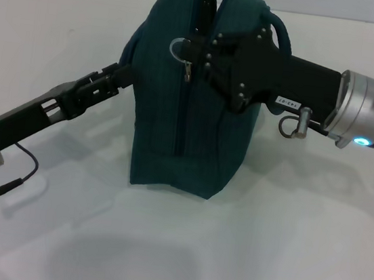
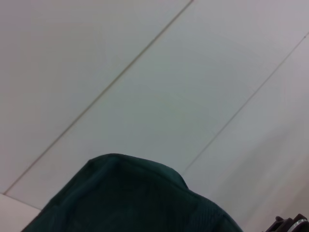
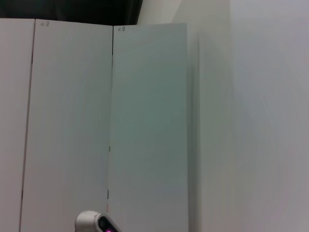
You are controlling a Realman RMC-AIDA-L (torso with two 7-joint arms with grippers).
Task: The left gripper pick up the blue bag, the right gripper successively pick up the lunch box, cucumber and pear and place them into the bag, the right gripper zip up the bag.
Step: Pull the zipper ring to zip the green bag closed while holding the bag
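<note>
Bag, teal-blue fabric (image 1: 183,119), upright on white counter (image 1: 283,247); left end effector (image 1: 121,74) grasping its side, right end effector (image 1: 196,54) clenched at zipper; left wrist view shows bag, right omits it.

Looks like a lab or test room: bare white worktop (image 1: 261,258), plain white wall panels (image 3: 145,121) with thin seams all round, two robot arms at one bench.

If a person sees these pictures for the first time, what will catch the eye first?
The blue bag stands upright in the middle of the white table, and both arms meet at it. The right gripper is at the zipper near the top of the bag, beside a metal pull ring. The left gripper is at the bag's left side.
</note>
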